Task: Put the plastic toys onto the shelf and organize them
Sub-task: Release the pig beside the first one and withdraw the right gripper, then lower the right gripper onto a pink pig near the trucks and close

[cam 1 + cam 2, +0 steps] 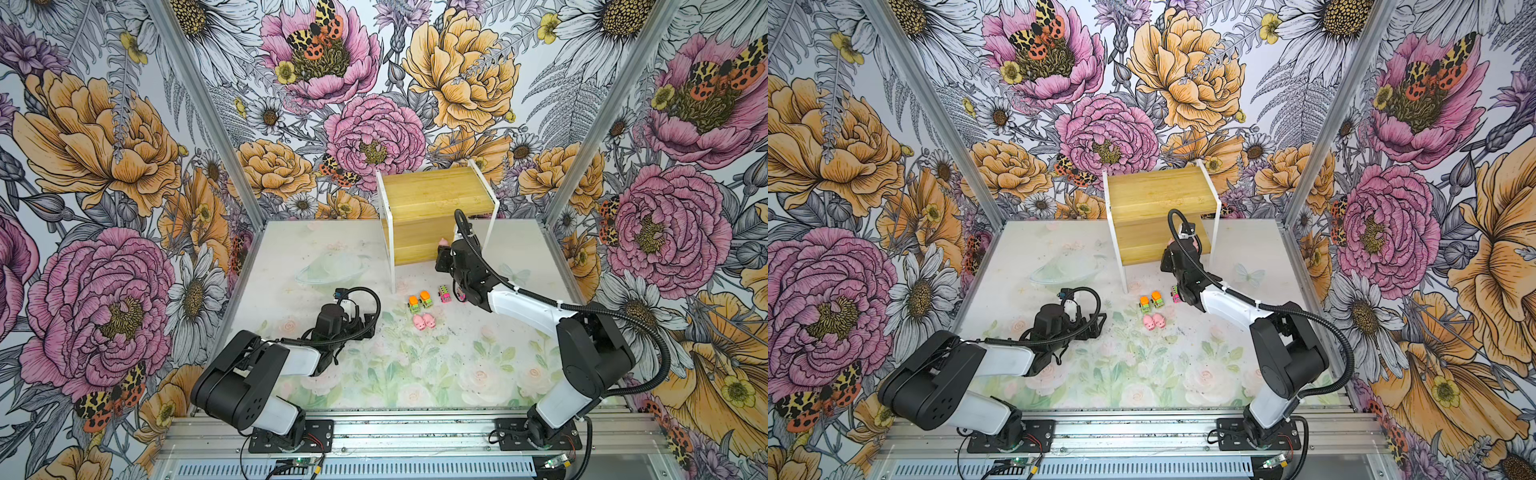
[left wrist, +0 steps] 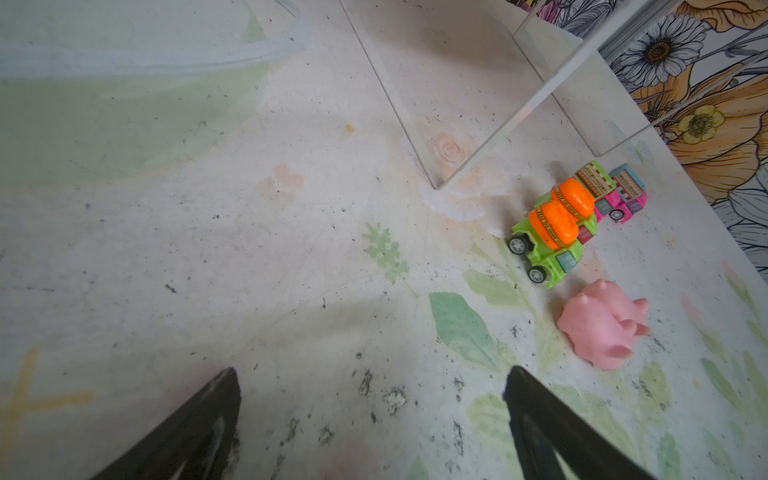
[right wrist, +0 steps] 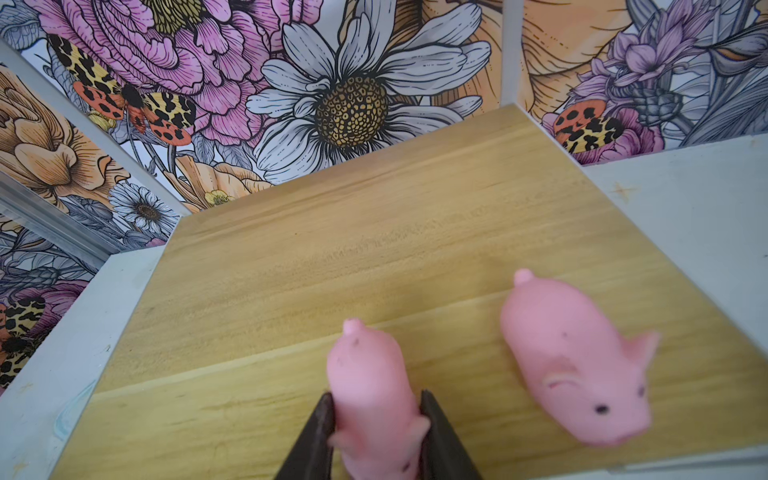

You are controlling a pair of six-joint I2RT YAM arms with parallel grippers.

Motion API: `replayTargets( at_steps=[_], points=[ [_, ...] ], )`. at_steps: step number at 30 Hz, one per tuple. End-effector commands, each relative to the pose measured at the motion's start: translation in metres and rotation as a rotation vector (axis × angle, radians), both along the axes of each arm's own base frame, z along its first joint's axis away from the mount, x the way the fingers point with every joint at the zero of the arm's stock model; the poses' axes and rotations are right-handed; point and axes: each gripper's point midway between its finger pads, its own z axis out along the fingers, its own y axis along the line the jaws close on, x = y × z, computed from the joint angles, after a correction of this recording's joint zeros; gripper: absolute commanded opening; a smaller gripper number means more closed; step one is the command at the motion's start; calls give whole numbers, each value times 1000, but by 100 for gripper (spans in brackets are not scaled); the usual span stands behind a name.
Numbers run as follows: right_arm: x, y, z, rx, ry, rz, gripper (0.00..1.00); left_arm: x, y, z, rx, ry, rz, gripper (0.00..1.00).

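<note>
The bamboo shelf [image 1: 436, 195] [image 1: 1158, 195] stands at the back of the table. My right gripper [image 3: 376, 397] [image 1: 443, 252] is over its lower board [image 3: 257, 399], shut on a pink pig [image 3: 370, 374] with both fingers against its sides. A second pig [image 3: 569, 357] lies on the same board beside it. On the table in front sit two green trucks [image 1: 419, 301] [image 2: 552, 245], two pink trucks [image 1: 444, 294] [image 2: 619, 195] and two pigs [image 1: 424, 321] [image 2: 602, 328]. My left gripper [image 1: 368, 326] [image 2: 372, 374] hovers open over bare table left of them.
A pale design is printed on the table left of the shelf. The shelf's white side frame [image 1: 390, 257] reaches the table near the trucks. Metal frame posts [image 1: 208, 112] and flowered walls close in both sides.
</note>
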Motion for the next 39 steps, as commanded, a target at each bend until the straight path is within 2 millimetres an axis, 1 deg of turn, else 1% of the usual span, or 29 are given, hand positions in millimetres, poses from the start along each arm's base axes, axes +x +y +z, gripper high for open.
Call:
replayTargets(
  at_steps=[1, 7, 11, 17, 19, 22, 26, 28, 29, 34, 36, 39],
  points=[
    [-5, -1, -23, -43, 51, -3, 38, 5, -3, 8, -13, -31, -16, 99],
    [-10, 0, -21, -41, 57, 15, 46, 6, -3, 9, -14, -32, -18, 99],
    [-16, 5, -16, -35, 61, 49, 51, 6, -3, 9, -14, -33, -19, 99],
    [-32, 5, -7, -36, 66, 74, 60, 5, -3, 9, -14, -32, -19, 99],
    [-43, 3, -5, -45, 73, 76, 67, 6, -3, 10, -14, -35, -18, 99],
    [-65, 4, -1, -95, 71, 91, 70, 5, -3, 10, -14, -36, -19, 99],
    [-98, 5, 1, -94, 56, 139, 71, 5, -4, 10, -15, -36, -21, 99],
    [-116, 5, -6, -88, 62, 175, 71, 4, -4, 9, -15, -33, -21, 99],
    [-124, 5, -12, -80, 71, 195, 70, 5, -4, 9, -16, -34, -20, 99],
    [-161, 8, -60, -17, 132, 292, 67, 5, -4, 8, -16, -30, -19, 99],
    [-171, 11, -78, -20, 149, 318, 66, 5, -4, 7, -14, -27, -17, 99],
    [-178, 16, -103, -52, 186, 335, 66, 6, -4, 5, -11, -21, -15, 99]
  ],
)
